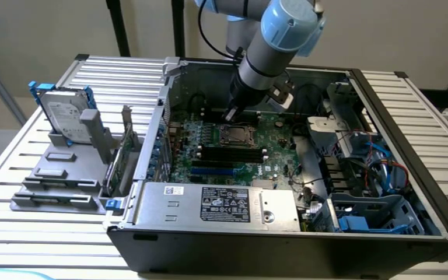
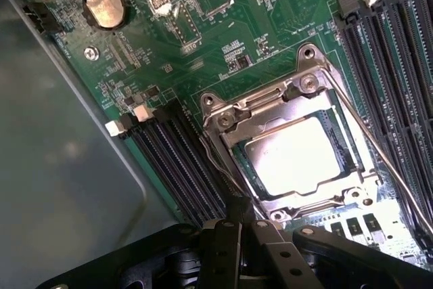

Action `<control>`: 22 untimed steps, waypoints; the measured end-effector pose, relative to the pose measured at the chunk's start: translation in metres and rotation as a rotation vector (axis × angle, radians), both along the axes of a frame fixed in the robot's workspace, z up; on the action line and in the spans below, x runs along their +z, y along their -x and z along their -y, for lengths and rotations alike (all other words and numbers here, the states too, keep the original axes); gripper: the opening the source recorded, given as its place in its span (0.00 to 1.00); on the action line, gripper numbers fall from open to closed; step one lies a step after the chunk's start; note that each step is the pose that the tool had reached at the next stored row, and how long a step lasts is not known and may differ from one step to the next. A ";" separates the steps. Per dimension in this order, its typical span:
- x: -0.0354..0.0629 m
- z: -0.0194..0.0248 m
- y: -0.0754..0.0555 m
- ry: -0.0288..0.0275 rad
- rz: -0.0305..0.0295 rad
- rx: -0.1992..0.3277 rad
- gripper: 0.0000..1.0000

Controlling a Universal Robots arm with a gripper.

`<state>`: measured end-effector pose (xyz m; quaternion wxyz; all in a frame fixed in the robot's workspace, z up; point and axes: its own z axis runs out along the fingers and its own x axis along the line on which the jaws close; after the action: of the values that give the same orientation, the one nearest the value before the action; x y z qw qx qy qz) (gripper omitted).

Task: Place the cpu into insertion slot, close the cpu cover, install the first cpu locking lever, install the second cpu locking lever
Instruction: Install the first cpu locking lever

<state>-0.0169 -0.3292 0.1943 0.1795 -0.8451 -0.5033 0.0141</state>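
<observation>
One cpu (image 2: 291,155) flat, face-up under cpu cover (image 2: 270,107); tool (image 2: 238,209) pressed together, seemingly just beside.

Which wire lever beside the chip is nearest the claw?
The lever ending right at the gripper tip; the other lever runs along the opposite side of the cpu cover.
</observation>
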 end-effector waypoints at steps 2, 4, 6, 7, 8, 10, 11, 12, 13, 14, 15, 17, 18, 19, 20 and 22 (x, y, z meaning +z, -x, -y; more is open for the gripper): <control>0.0000 -0.0009 0.000 0.0001 0.0000 0.000 0.11; -0.0001 -0.0020 0.000 -0.0005 0.0002 0.000 0.11; -0.0001 -0.0021 0.000 -0.0004 0.0001 0.000 0.11; -0.0001 -0.0022 0.000 -0.0004 0.0002 0.000 0.11; 0.0000 -0.0022 0.000 -0.0003 0.0001 0.000 0.11; 0.0000 -0.0022 0.000 -0.0003 0.0001 0.000 0.11; 0.0000 -0.0022 0.000 -0.0002 -0.0003 0.000 0.11; 0.0000 -0.0022 -0.001 -0.0002 -0.0011 0.000 0.11; 0.0000 -0.0021 -0.002 -0.0003 -0.0019 0.000 0.11; 0.0000 -0.0020 -0.003 -0.0003 -0.0031 0.001 0.11; -0.0001 -0.0017 -0.005 -0.0005 -0.0047 0.001 0.11; -0.0001 -0.0009 -0.008 -0.0005 -0.0085 0.002 0.11; -0.0001 -0.0004 -0.009 -0.0005 -0.0104 0.002 0.11; -0.0001 -0.0001 -0.009 -0.0004 -0.0118 0.002 0.11; 0.0000 0.0002 -0.010 -0.0001 -0.0127 0.003 0.11; 0.0000 0.0005 -0.011 0.0000 -0.0141 0.004 0.11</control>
<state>-0.0059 -0.3296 0.1944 0.1830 -0.8440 -0.5037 0.0204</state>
